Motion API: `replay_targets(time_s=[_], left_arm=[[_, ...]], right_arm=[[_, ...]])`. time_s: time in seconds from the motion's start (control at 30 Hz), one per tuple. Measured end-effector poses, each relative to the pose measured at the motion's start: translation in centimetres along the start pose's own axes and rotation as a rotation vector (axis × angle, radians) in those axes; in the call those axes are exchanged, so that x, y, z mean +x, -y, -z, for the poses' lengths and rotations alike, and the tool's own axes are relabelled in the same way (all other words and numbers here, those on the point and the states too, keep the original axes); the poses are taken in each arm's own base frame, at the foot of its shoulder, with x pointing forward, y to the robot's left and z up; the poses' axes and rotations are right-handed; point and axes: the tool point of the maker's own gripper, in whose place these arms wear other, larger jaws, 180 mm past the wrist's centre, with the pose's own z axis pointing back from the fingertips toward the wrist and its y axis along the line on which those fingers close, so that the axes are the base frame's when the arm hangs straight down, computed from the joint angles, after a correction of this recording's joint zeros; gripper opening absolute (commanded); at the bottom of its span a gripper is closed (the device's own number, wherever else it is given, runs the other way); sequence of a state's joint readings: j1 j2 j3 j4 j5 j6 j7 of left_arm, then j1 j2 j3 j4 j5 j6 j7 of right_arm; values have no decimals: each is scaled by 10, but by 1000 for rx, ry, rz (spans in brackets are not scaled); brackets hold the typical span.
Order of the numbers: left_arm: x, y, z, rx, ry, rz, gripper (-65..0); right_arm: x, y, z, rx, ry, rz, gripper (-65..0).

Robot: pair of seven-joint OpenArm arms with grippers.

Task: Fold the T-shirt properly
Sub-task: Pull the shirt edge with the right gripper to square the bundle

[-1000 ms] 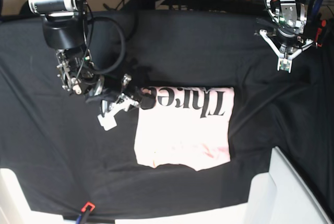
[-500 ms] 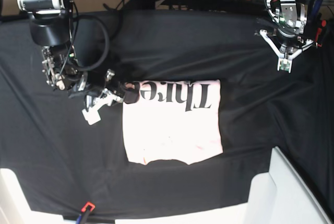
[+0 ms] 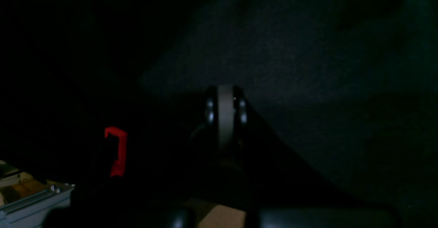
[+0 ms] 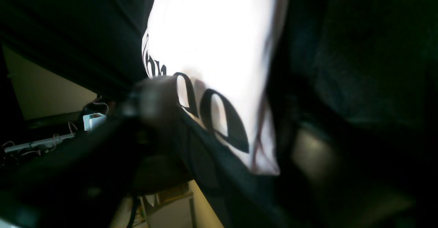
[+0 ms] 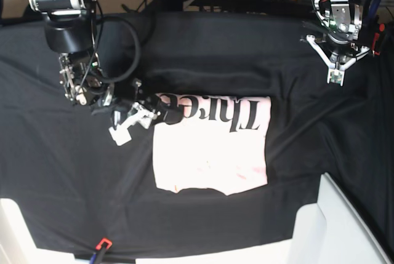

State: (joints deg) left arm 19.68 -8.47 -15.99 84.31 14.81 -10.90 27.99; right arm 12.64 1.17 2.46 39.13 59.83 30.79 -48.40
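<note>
Folded T-shirt (image 5: 212, 147) on black table cloth (image 5: 203, 48)
Right gripper (image 5: 144, 119) at its lettered corner, apparently spread apart; left gripper (image 5: 335, 78) closed, well away.

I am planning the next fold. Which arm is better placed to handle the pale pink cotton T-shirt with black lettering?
The right arm, probably. The right gripper sits at the edge of the T-shirt, jaws apart. The left gripper hangs shut over the black table cloth, far from it.
</note>
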Motion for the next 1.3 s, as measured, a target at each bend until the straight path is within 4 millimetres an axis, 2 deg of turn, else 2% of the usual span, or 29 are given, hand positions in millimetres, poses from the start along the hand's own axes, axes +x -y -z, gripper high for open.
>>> replay_targets(time_s=[0.17, 0.37, 0.47, 0.67, 0.83, 0.97, 1.1, 1.3], left_arm=[[0, -1, 0, 1, 0, 2, -647], [7, -4, 2, 8, 10, -6, -647], [14, -5, 4, 12, 28, -11, -647], [11, -4, 3, 10, 20, -9, -647], [16, -5, 4, 13, 30, -14, -647], [16, -5, 4, 13, 29, -13, -647], [16, -6, 4, 14, 29, -12, -647], [16, -6, 4, 15, 28, -12, -647]], right_arm=[[2, 11, -17, 39, 99, 80, -177], [-9, 14, -19, 41, 77, 87, -177], [-7, 20, -18, -6, 87, 183, -178], [-13, 32, -27, -107, 112, 291, -180], [-17, 31, -33, -173, 124, 369, -178], [-23, 21, -26, -224, 75, 300, -181], [-25, 22, -19, -250, 92, 324, -180], [-26, 12, -3, -268, 91, 238, -177]])
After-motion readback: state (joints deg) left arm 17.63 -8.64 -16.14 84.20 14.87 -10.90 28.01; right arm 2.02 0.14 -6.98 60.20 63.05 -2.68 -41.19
